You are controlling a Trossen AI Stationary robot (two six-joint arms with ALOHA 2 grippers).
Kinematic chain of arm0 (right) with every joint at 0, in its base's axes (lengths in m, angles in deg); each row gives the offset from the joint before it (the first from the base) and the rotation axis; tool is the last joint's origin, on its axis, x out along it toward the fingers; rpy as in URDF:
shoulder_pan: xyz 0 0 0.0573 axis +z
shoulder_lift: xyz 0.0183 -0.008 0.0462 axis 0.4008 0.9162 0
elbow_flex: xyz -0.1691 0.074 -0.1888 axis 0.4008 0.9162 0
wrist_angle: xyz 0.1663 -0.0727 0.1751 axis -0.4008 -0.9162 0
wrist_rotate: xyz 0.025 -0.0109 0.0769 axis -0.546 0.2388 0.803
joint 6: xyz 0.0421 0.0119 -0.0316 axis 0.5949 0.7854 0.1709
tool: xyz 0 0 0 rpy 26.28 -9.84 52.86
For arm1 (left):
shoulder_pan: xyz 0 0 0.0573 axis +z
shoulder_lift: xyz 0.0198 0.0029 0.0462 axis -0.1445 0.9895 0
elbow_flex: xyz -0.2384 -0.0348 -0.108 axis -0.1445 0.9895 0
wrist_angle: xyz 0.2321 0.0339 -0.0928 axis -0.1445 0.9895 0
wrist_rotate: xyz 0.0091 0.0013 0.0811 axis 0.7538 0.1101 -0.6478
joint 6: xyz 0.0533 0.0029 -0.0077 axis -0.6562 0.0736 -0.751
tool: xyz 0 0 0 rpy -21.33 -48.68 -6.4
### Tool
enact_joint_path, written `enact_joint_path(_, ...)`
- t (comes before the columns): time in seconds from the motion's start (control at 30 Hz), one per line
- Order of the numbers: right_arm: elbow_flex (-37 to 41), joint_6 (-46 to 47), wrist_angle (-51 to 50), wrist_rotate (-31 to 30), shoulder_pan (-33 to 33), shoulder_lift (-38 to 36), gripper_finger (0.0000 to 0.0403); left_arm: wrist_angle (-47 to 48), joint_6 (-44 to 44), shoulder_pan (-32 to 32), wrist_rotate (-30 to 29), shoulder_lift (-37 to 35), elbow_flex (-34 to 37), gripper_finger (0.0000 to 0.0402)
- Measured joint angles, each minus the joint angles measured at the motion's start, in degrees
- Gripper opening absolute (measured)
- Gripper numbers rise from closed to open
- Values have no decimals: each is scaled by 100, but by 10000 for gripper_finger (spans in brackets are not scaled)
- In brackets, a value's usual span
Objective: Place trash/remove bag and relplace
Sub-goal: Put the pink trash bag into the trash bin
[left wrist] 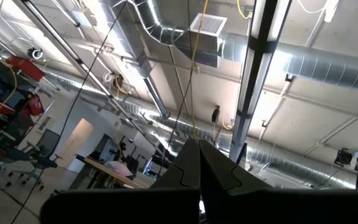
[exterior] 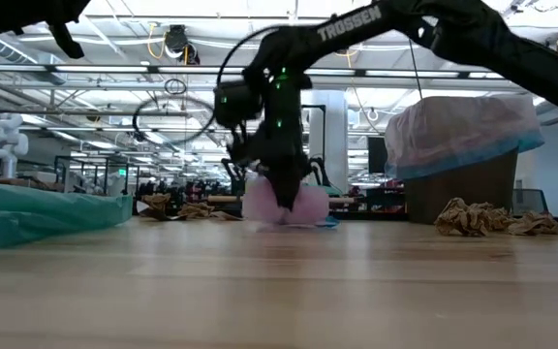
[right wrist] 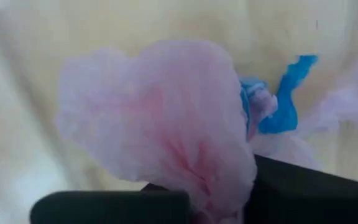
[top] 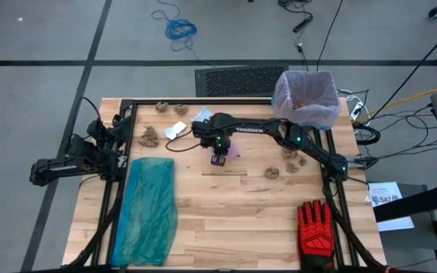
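Observation:
A crumpled pinkish-lavender plastic bag (top: 234, 152) with a blue drawstring (right wrist: 284, 99) lies mid-table. My right gripper (top: 218, 157) stands over it, pointing down, shut on it; it also shows in the low view (exterior: 281, 194). A second pinkish liner (top: 306, 95) with a blue rim (exterior: 463, 163) lines the brown bin at the far right. Brown paper wads lie at the far left (top: 149, 136) and right of centre (top: 290, 161), with white scraps (top: 177, 129) near them. My left arm (top: 74, 163) waits folded at the left edge, its gripper (left wrist: 199, 171) shut and pointing at the ceiling. My right gripper pinches the crumpled bag's bunched plastic (right wrist: 216, 186) between its two fingers, several layers of it. The fingers come from above, pointing down. The wad bulges out past the fingers, and its underside (exterior: 284, 221) sits at the table top.
A translucent teal-green bag (top: 152, 212) lies flat along the left side. A red-and-black glove (top: 315, 231) lies at the near right corner. The bin (exterior: 458, 189) stands at the far right corner. Bare wood lies between the teal bag and the glove.

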State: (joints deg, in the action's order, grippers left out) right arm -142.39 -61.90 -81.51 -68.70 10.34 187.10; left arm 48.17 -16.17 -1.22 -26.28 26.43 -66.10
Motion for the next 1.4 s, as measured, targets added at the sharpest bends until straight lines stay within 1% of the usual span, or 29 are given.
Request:
enact_joint_path(0.2, -186, -133, 40, 28, -28, -871, 2, 2, -1, 0, -190, -1, 0, 0)
enact_joint_path(0.37, -535, 254, 41, -90, -386, -1751, 1, 2, -2, 0, -292, -1, 0, 0)
enact_joint_path(0.43, -657, 491, -15, -341, -568, -2111, 1, 2, -2, 0, -311, -2, 0, 0)
enact_joint_path(0.63, -799, 1065, -426, -1518, -1246, -3148, 0, 3, -2, 0, -353, -1, 0, 0)
enact_joint_path(0.77, -799, 1417, -1137, -2282, -1821, -3580, 0, 2, -2, 0, -385, -2, 0, 0)
enact_joint_path(0.83, -786, 1633, -1533, -2513, -2128, -3668, 0, 2, 0, 0, -385, 0, 0, 0)
enact_joint_path(1.03, -690, 1960, -1474, -2589, -2945, -3816, 0, 13, -4, 0, -391, -1, 0, 0)
enact_joint_path(1.17, -382, 2055, -1483, -2518, -3502, -3791, 0, 9, -7, 0, -387, 0, 0, 0)
enact_joint_path(1.2, -263, 2054, -1481, -2463, -3626, -3792, 0, 9, -7, 0, -387, 0, 0, 0)
enact_joint_path(1.3, 169, 2048, -1482, -2028, -3976, -3798, 0, 3, -11, 0, -385, -1, 0, 0)
enact_joint_path(1.4, 675, 2043, -1485, -1600, -4179, -3796, 0, 2, -11, 0, -382, 0, 0, 0)
